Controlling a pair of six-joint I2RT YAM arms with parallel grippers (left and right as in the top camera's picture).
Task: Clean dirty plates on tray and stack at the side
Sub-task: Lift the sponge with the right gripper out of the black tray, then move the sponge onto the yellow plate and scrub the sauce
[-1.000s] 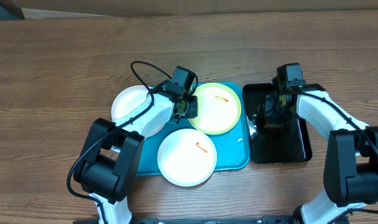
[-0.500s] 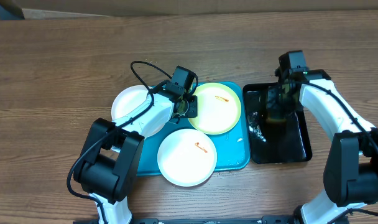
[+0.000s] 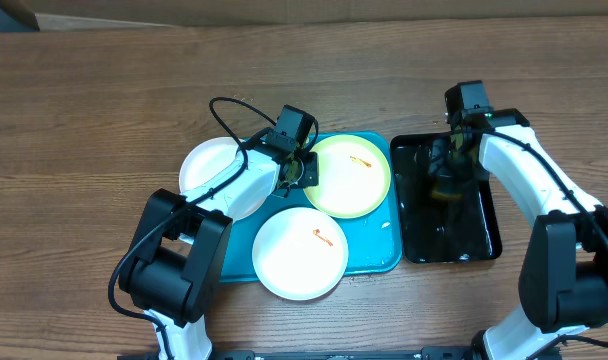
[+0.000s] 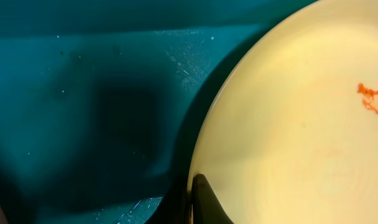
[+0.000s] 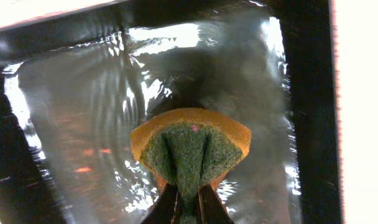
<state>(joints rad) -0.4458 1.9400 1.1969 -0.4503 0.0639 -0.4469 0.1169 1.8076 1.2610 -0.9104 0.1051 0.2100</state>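
Three dirty plates rest on the turquoise tray [image 3: 379,245]: a white one [image 3: 209,168] hanging over its left edge, a white one [image 3: 300,252] at the front, and a yellow-green rimmed one [image 3: 352,178] at the back right. Each of the latter two carries an orange smear. My left gripper [image 3: 306,172] is shut on the yellow-green plate's left rim; the left wrist view shows one dark finger [image 4: 204,202] lying on top of that plate [image 4: 301,124], the other just outside the rim. My right gripper [image 5: 188,194] is shut on a folded green and orange sponge [image 5: 190,149].
A narrow black tray [image 3: 484,235] holding shallow water stands right of the turquoise tray; the sponge [image 3: 445,187] hangs over it. Bare wooden table [image 3: 84,120] surrounds both trays. A black cable [image 3: 224,105] loops up from the left arm.
The left gripper has closed on the yellow-green plate's rim. The right gripper has risen a little with the sponge over the black tray.
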